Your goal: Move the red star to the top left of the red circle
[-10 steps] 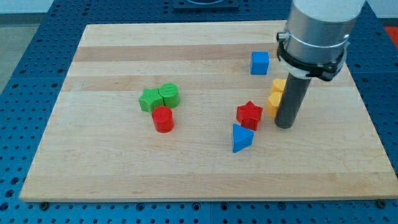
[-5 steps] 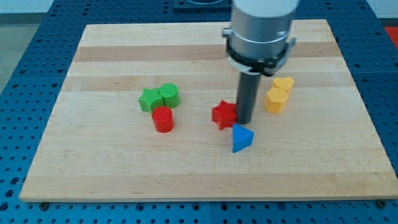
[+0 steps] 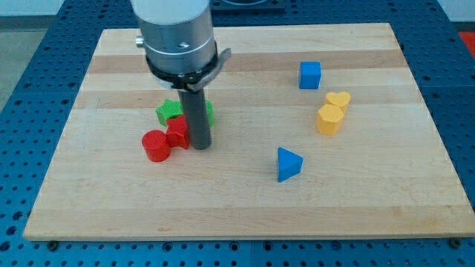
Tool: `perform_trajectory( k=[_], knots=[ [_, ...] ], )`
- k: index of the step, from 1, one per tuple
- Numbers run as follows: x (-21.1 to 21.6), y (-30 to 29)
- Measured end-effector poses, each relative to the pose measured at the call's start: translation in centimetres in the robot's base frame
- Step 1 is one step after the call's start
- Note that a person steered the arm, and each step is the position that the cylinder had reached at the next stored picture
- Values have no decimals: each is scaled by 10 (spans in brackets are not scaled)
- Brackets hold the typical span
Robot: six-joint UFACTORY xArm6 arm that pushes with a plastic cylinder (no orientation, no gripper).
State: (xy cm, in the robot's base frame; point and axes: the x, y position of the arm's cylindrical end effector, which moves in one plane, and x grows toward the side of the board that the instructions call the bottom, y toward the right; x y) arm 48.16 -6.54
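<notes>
Wooden board (image 3: 245,200), no readable writing; my tip (image 3: 200,146), a jawless rod, touches red star (image 3: 177,132) on its left, star against red circle (image 3: 156,145).

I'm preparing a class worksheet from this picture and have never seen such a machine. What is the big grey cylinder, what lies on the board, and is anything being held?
The grey cylinder is a robot arm ending in a dark rod. Nothing is held: my tip only slides on the wooden board and pushes blocks. One camera looks down at the board. The tip touches the right side of the red star, which presses against the red circle. Two green blocks sit just behind. To the view's right lie a blue triangle, a blue cube and two yellow blocks.
</notes>
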Motion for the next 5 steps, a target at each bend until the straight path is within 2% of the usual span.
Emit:
perform_trajectory(
  k=[1,2,4,5],
  knots=[
    [-9,23],
    [-22,0],
    [-23,-89],
    [-23,-102]
  ],
)
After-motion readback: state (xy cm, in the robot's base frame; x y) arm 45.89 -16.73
